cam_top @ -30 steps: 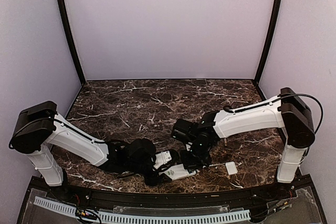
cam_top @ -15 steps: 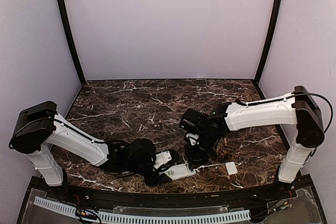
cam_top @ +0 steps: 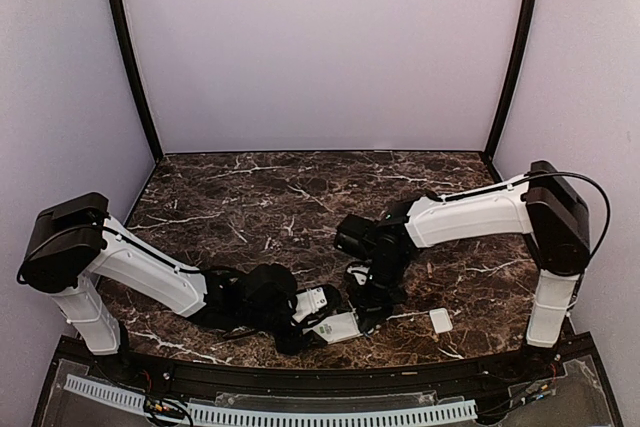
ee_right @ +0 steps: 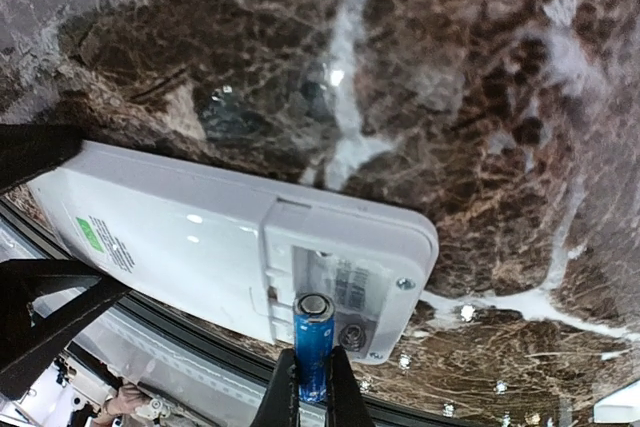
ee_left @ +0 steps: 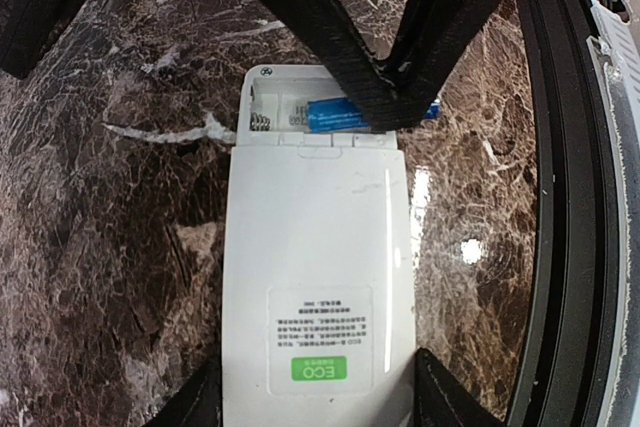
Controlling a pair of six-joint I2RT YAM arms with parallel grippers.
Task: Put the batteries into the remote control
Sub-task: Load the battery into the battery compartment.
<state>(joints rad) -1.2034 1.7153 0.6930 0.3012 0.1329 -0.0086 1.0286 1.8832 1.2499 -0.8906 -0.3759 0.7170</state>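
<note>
The white remote control (ee_left: 318, 247) lies back up, its green label (ee_left: 320, 370) toward me and its battery compartment (ee_left: 290, 112) open. My left gripper (ee_left: 318, 402) is shut on the remote's sides; it shows in the top view (cam_top: 305, 323) with the remote (cam_top: 342, 327). My right gripper (ee_right: 312, 379) is shut on a blue battery (ee_right: 313, 337), end-on over the compartment (ee_right: 350, 282) beside a spring (ee_right: 352, 335). The left wrist view shows that battery (ee_left: 335, 114) in the compartment's right half under the right fingers (ee_left: 340, 47). No other battery shows.
The small white cover piece (cam_top: 441, 321) lies on the marble table right of the remote. The table's black front rim (ee_left: 560, 197) runs close along the remote's side. The right arm (cam_top: 470, 219) reaches in from the right wall.
The right arm drew back to the right half a second ago and has come back left over the remote's open end. The left arm and remote have not moved.
</note>
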